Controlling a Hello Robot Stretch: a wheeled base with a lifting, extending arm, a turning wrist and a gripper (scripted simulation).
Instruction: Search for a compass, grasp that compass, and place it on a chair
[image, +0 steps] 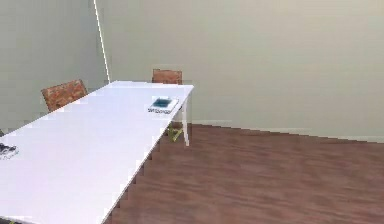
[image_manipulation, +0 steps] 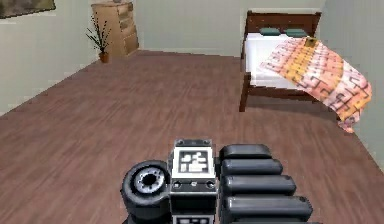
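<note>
Spotted a small squarish dark-topped thing (image: 163, 104) near the far end of the white table (image: 80, 150), wooden chair (image: 167, 76) just behind it, can't tell if the gripper (image_manipulation: 150, 186) holds anything.

An object (image: 163, 104) lies on the table (image: 80, 150), a chair (image: 167, 76) behind it.

Long white table (image: 80, 150), bed (image_manipulation: 285, 22) under a patterned quilt (image_manipulation: 320, 68), wooden dresser (image_manipulation: 118, 28) beside perhaps a potted plant (image_manipulation: 101, 38).
</note>
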